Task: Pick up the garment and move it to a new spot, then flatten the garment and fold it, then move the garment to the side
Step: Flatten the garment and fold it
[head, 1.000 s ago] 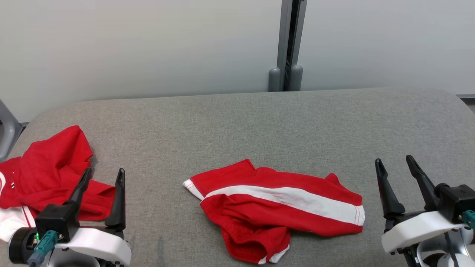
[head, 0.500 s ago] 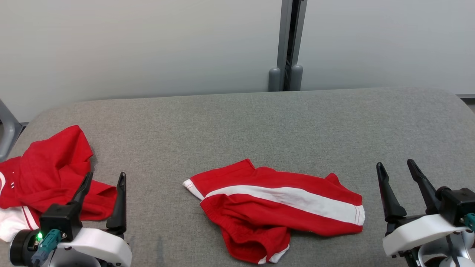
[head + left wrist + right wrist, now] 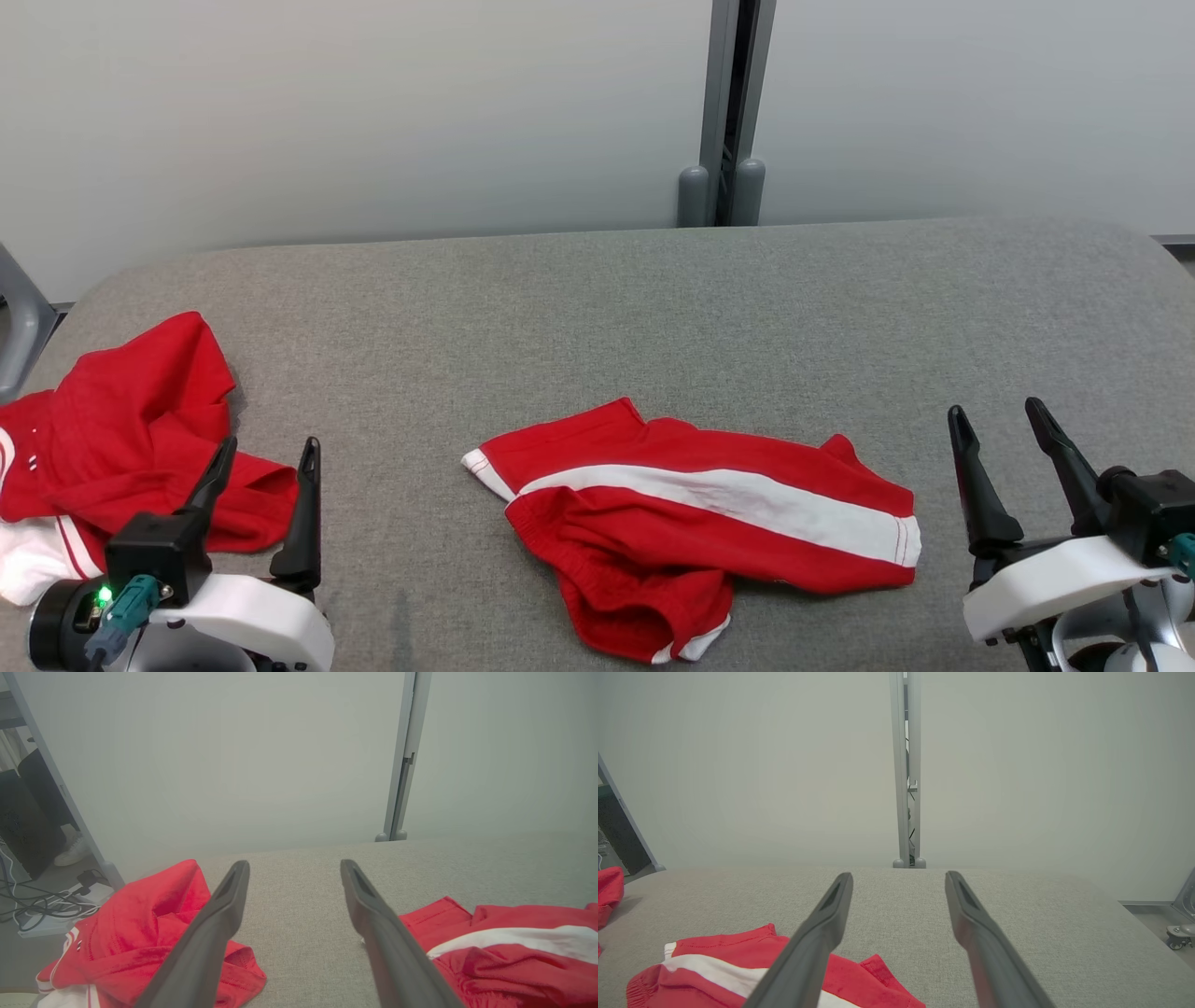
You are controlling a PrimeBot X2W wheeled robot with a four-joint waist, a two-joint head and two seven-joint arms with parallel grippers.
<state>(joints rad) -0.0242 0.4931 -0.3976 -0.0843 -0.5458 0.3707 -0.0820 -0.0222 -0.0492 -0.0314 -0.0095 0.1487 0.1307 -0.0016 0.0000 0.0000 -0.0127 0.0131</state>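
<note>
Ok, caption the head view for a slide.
Red shorts with white stripe lie rumpled on grey fabric table, crumpled red garment at robot's left.

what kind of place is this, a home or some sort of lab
Most likely a lab or test bay: a grey fabric-covered table stands against plain partition panels joined by a grey post, with loose cables on the floor beside it.

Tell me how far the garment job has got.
Done: nothing clearly; the red shorts lie rumpled on the table, unfolded. In hand: nothing; left gripper and right gripper hover with jaws open, empty. Left: pick up, flatten, fold, move aside. A second red garment is heaped at the left.
</note>
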